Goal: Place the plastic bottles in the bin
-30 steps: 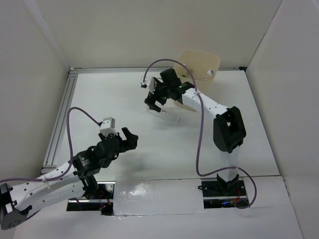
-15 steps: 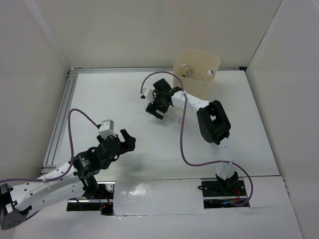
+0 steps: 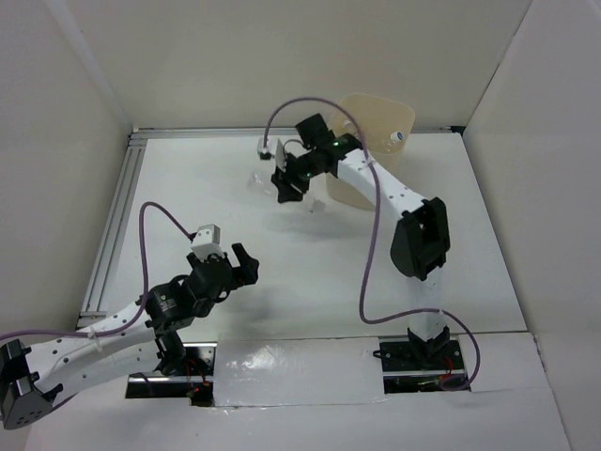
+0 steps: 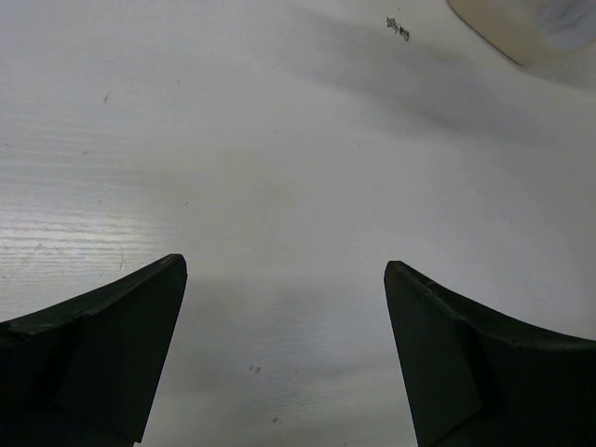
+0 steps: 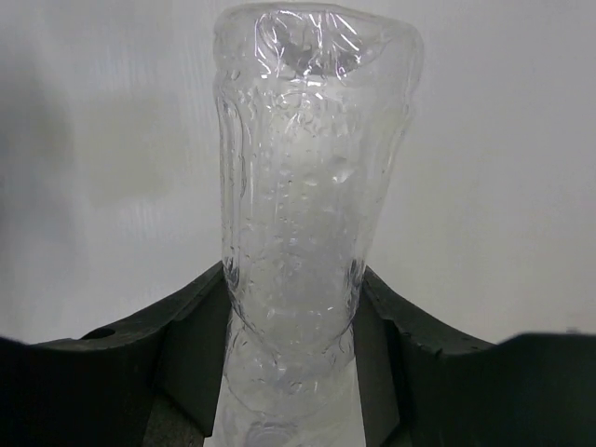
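Left gripper point(image 4: 284, 264) is noted nearest, at 7 o'clock, jaws spread wide and empty; right gripper point(image 5: 291, 317) is seen pressed on both sides of a clear bottle point(image 5: 307, 186), long axis pointed past the fingertips toward 9 o'clock; bin point(image 3: 385, 111) is placed beyond, at 2 o'clock from that gripper.
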Tool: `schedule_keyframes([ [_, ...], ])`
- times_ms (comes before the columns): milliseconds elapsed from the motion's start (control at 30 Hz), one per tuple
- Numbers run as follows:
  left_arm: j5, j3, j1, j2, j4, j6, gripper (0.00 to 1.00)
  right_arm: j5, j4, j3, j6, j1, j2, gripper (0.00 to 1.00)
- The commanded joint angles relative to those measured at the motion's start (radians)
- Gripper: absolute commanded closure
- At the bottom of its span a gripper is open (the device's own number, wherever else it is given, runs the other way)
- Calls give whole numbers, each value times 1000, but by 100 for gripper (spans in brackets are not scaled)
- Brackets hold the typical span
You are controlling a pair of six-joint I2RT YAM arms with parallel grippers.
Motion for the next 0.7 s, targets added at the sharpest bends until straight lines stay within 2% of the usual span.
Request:
schedule_keyframes([
  [0, -16, 36, -6, 1, 57, 31, 0, -143, 60, 171, 100, -48, -229, 75],
  [133, -6, 36, -6, 1, 67, 31, 0, -14, 267, 185, 207, -134, -321, 72],
  [200, -6, 36, -6, 1, 67, 31, 0, 55, 303, 173, 207, -212, -347, 71],
  [267, -6, 36, -6, -8, 67, 31, 0, 55, 334, 162, 207, -284, -347, 71],
  [367, 3, 36, -15, -8, 76, 31, 0, 5, 334, 142, 203, -405, -332, 60],
  [467, 26, 36, -15, 3, 109, 69, 0, -128, 343, 117, 183, -508, -254, 50],
  [600, 26, 62, -15, 43, 110, 83, 0, -216, 367, 117, 199, -545, -182, 42],
  [667, 26, 73, -15, 53, 110, 93, 0, -267, 368, 128, 221, -568, -143, 33],
])
